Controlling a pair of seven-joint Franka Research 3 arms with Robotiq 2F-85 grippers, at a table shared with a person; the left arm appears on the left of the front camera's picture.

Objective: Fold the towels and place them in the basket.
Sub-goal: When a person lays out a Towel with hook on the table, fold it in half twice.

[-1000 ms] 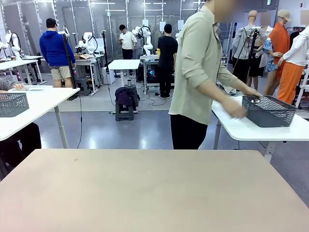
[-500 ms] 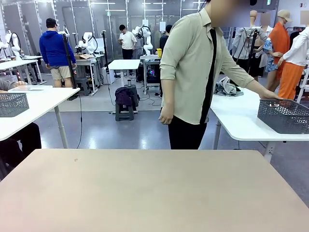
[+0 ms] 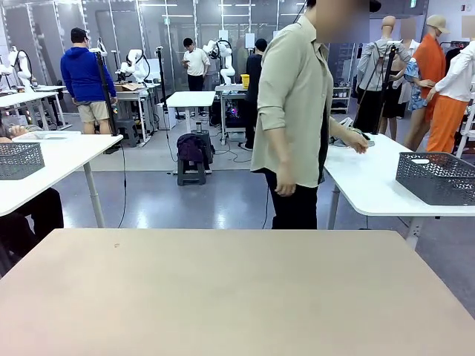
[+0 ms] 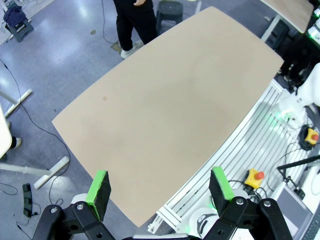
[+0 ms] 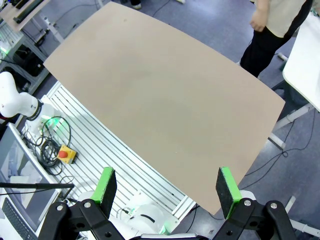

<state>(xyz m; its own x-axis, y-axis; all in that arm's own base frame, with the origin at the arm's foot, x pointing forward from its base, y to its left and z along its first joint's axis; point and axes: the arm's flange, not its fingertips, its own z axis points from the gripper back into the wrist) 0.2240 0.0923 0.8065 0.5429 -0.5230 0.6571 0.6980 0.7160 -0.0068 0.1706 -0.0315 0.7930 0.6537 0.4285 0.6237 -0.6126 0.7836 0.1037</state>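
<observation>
Front view: the basket [image 3: 435, 180] sits on a white side table [image 3: 367, 185] at the far right, well apart from the beige table [image 3: 237, 289]. A person [image 3: 297, 111] stands beside the white table. Wrist views show the left gripper [image 4: 159, 186] and right gripper [image 5: 166, 185] spread wide above the beige tabletop, grasping nothing.

We read this as an open-plan robotics lab. In the front view a bare beige table [image 3: 237, 297] fills the lower half. Behind it stand white workstation tables at left [image 3: 59, 156], centre [image 3: 191, 99] and right [image 3: 364, 185], on a polished grey floor [image 3: 185, 200] with loose cables [image 3: 236, 156] trailing over it. The basket [image 3: 434, 178] at the right edge matches a second mesh basket [image 3: 21, 159] at the left edge. Glass partitions [image 3: 148, 22] line the top. At the lower right of the left wrist view we note a slotted aluminium base plate [image 4: 250, 140] with a red emergency-stop button [image 4: 256, 176] beside it.
</observation>
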